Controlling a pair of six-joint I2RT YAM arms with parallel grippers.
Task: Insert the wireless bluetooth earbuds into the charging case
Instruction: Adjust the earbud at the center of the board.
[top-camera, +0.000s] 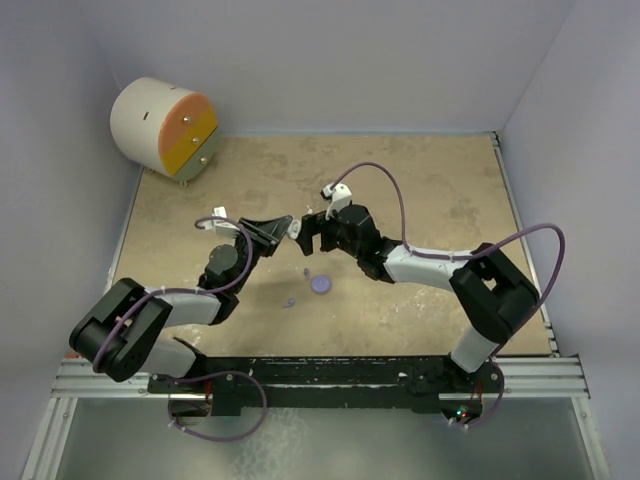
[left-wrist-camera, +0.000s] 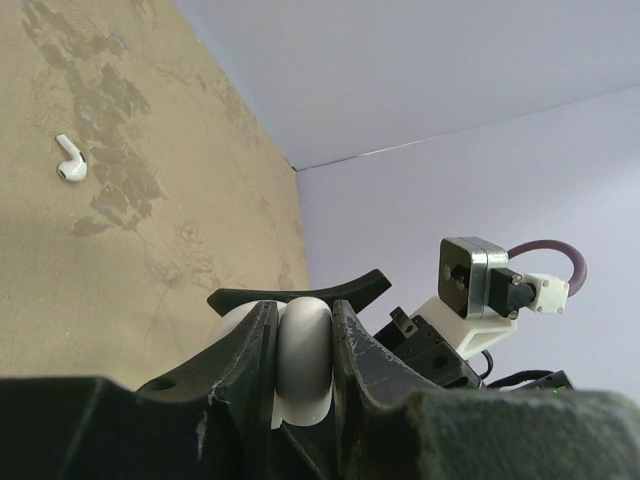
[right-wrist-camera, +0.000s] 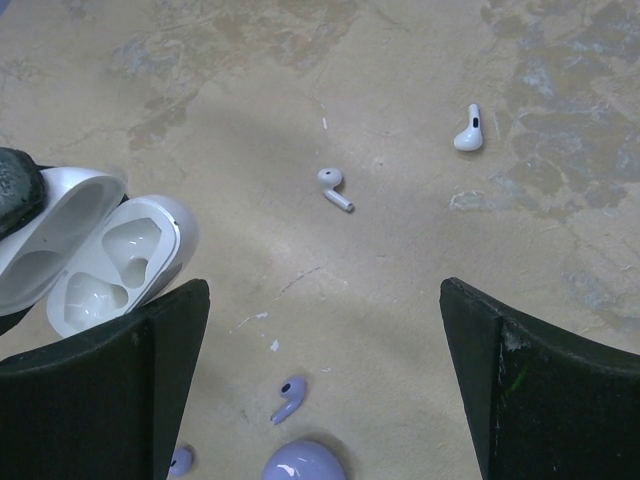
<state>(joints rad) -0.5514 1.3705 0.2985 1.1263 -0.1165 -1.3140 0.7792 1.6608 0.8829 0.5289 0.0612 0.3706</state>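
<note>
- The left gripper (left-wrist-camera: 303, 318) is clamped on a white glossy plastic charging case (left-wrist-camera: 303, 375), one dark finger on each side of its rounded body, held above the mottled beige table (top-camera: 420, 190) near its middle
- Seen from the right wrist, that case stands open at the left of the view, with the lid hinged back and both moulded wells showing
- The right gripper (right-wrist-camera: 320, 300) has its jaws spread wide and grips nothing; from above it sits just right of the case, facing it
- One white stemmed plastic earbud (right-wrist-camera: 335, 187) lies on the table below the right gripper, and a second white earbud (right-wrist-camera: 468, 130) lies to its right, apart from it
- A lilac stemmed plastic earbud (right-wrist-camera: 287, 398) lies just beside a lilac round plastic case (right-wrist-camera: 302, 462); another lilac earbud (right-wrist-camera: 180, 460) shows at the view's bottom edge, partly hidden by a finger
- From above, the lilac case lies nearer than both grippers
- A cream drum-shaped drawer unit (top-camera: 165, 128) — orange and yellow fronts — stands at the far left corner
</note>
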